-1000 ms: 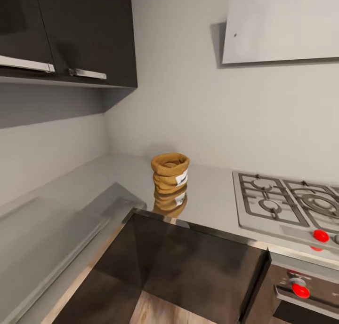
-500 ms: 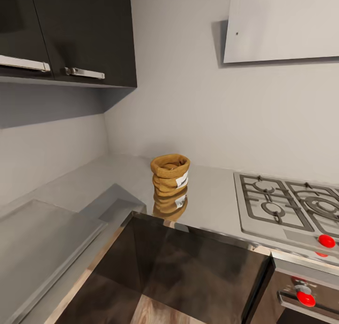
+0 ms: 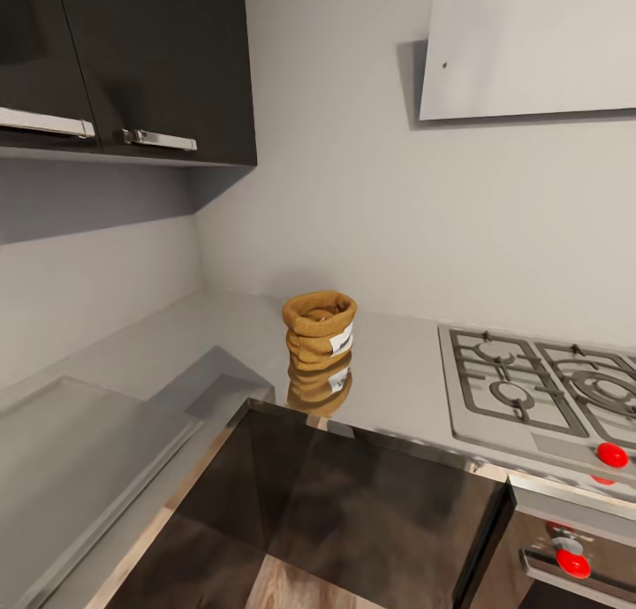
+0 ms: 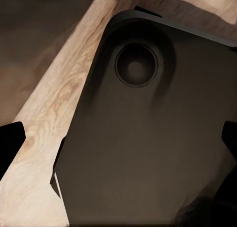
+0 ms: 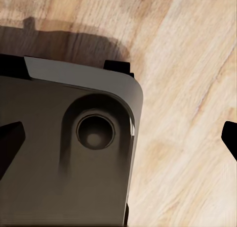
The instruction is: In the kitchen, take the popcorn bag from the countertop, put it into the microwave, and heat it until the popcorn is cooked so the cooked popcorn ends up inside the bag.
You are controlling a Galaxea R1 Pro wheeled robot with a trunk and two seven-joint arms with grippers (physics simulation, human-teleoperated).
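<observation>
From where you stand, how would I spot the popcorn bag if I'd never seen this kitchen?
Start at the gas hob on the right and follow the grey countertop leftward toward the corner under the dark wall cabinets. There the popcorn bag stands upright and alone, mirrored in the glossy surface. It is a small tan-brown wrinkled sack with a rolled rim and a white label, the only soft, warm-coloured thing there.

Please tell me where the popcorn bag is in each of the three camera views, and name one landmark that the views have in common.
Head view: the popcorn bag stands upright on the countertop, near the picture's centre, left of the gas hob.
Left wrist view: the bag is not in this picture.
Right wrist view: the bag is not in this picture.
Shared landmark: the wooden floor.
</observation>
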